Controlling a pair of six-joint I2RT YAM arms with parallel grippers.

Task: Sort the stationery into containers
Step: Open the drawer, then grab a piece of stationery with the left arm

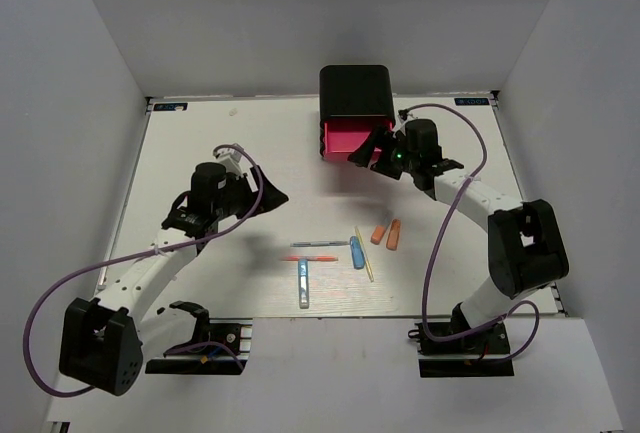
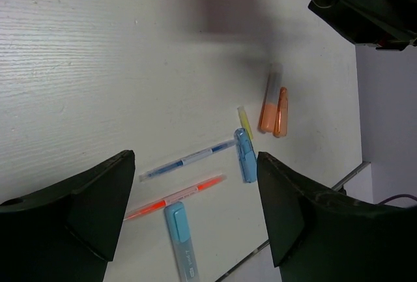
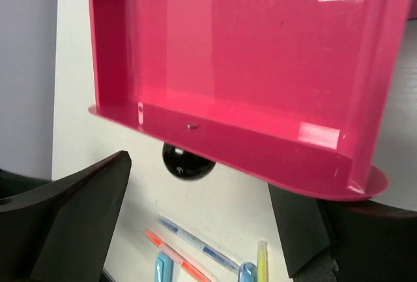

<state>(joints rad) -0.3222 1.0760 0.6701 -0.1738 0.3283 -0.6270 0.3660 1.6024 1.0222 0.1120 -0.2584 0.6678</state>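
A black cabinet (image 1: 355, 91) stands at the back with a pink drawer (image 1: 347, 139) pulled out; the drawer (image 3: 247, 47) looks empty. My right gripper (image 1: 375, 154) hovers open over the drawer's front edge, its jaws (image 3: 199, 178) either side of the black knob (image 3: 187, 162) without touching it. My left gripper (image 1: 263, 196) is open and empty (image 2: 195, 159), raised to the left of the pens. On the table lie two orange markers (image 1: 386, 235), a short blue one (image 1: 357, 252), a pale yellow stick (image 1: 366, 255), a thin grey-blue pen (image 1: 320, 244), a red pen (image 1: 315, 257) and a light blue marker (image 1: 303, 284).
White walls close the table at the back and both sides. Purple cables loop from each arm. The table's front edge (image 1: 330, 316) runs just below the pens. The right arm (image 1: 470, 198) reaches across the right side of the table.
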